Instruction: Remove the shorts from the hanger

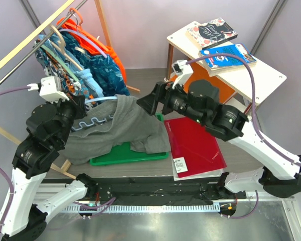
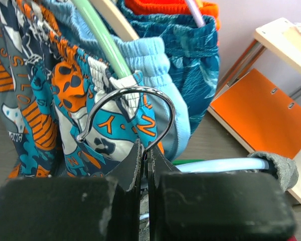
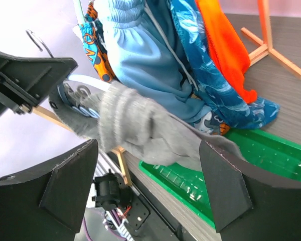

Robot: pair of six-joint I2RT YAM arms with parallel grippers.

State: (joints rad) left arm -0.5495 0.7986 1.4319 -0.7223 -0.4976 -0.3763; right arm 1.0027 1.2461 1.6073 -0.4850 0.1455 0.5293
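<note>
The grey shorts [image 1: 121, 126] hang from a light-blue hanger [image 1: 101, 99] and drape down over a green tray [image 1: 110, 158]. My left gripper [image 1: 83, 106] is shut on the hanger's metal hook [image 2: 140, 98], which is pinched between the fingertips [image 2: 133, 160] in the left wrist view. The hanger's bar [image 2: 220, 164] runs right, with grey cloth [image 2: 282, 169] at its end. My right gripper [image 1: 146, 103] is open, its jaws to the right of the grey shorts' bunched waistband [image 3: 135, 125] without touching it. The floral shorts [image 2: 50, 100] hang on the rack behind.
A wooden clothes rack [image 1: 30, 37] at the back left holds blue and orange garments [image 1: 108, 65]. A red folder [image 1: 195, 143] lies right of the tray. A white side table [image 1: 261, 75] with books stands at the back right.
</note>
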